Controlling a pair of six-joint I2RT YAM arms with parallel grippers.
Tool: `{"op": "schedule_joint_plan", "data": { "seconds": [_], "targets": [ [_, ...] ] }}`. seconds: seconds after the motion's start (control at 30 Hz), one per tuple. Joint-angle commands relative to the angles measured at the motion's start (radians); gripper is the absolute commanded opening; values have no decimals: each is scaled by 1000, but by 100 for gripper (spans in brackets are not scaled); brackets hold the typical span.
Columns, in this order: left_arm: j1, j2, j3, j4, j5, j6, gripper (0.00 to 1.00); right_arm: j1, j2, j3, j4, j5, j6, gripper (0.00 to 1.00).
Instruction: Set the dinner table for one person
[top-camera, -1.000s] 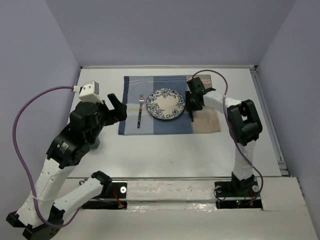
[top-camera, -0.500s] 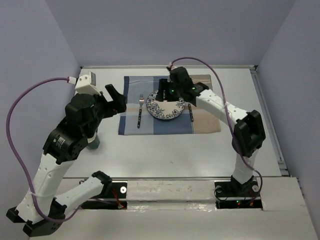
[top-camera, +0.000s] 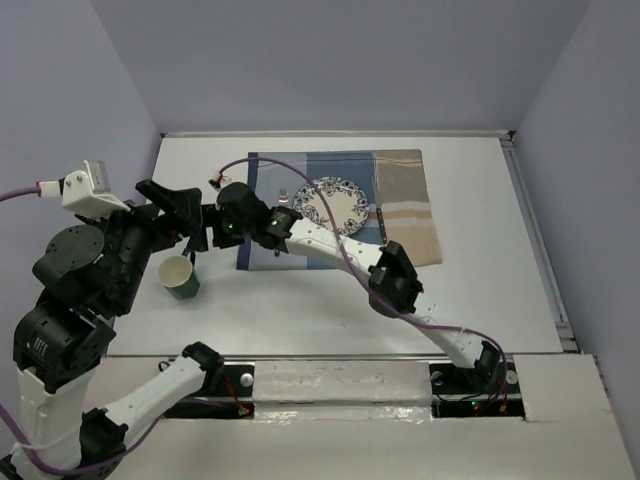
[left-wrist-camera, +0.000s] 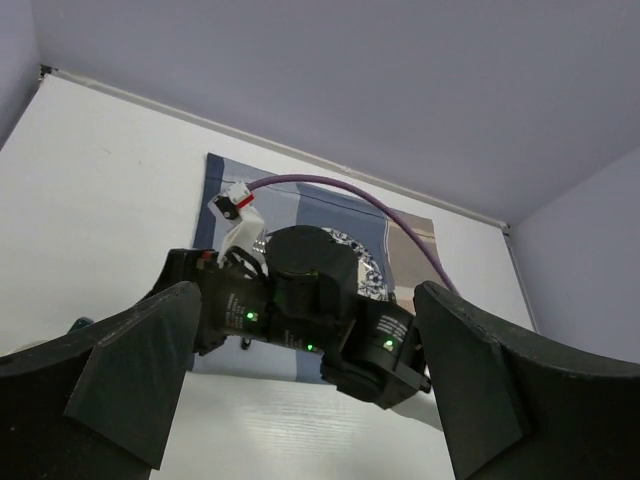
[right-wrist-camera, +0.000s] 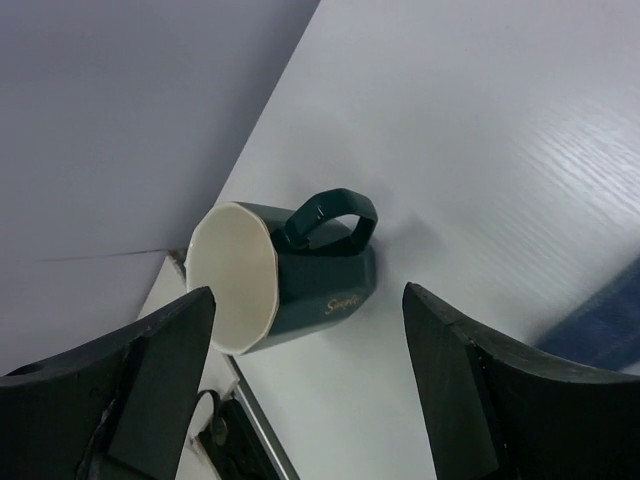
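- You're most of the way there, I'd say. The dinner table (top-camera: 480, 290) already carries the striped placemat (top-camera: 405, 190) toward its far side, with the plate (top-camera: 340, 205) sitting in the middle of it.
- The knife (top-camera: 380, 225) lies just right of the plate. The fork (top-camera: 283, 193) is on the left, though your right arm covers most of it and only the tine end shows.
- What's left looks like the drink. The mug (top-camera: 180, 277) stands upright on bare tabletop off the placemat's near-left corner, well apart from the plate. My guess is it belongs up by the setting.
- Your right gripper (right-wrist-camera: 305, 310) is stretched right across to that side, fingers spread wide with nothing in them. In its wrist view the mug sits ahead, framed between the fingers but untouched.
- Your left gripper (left-wrist-camera: 307, 290) hangs up in the air, fully splayed and empty too, looking down on the right arm's wrist.
- The mug looks like glazed ceramic. It's dark green outside and cream inside, with faceted walls rather than round ones, a loop handle and small gold script on one face. It's probably hard and a bit slick, so line up squarely before you squeeze.
- The plate is round and glossy, white with a blue floral pattern. The placemat is soft woven cloth in blue and tan bands, lying flat. The tabletop is off-white with a faint wood-grain texture.
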Motion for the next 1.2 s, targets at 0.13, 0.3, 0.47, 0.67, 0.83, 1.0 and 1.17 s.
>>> {"op": "schedule_joint_plan", "data": {
  "seconds": [0.13, 0.3, 0.47, 0.67, 0.83, 1.0, 1.17],
  "targets": [
    [1, -57, -18, -81, 1, 16, 99, 57, 143, 157, 75, 77, 117, 83],
    [1, -88, -53, -84, 16, 24, 99, 94, 211, 207, 78, 69, 132, 83],
    [1, -97, -64, -81, 30, 35, 99, 114, 216, 177, 84, 81, 131, 80],
    [1, -109, -64, -76, 24, 36, 99, 134, 148, 36, 72, 138, 102, 29],
    [1, -99, -61, -64, 30, 25, 99, 134, -3, -29, 86, 247, 62, 0],
    [1, -59, -18, -47, 15, 27, 99, 100, -192, -151, 92, 324, 11, 0],
    [1, -42, -61, 27, 33, 16, 99, -82, -537, -464, 90, 351, -78, 0]
  ]
}}
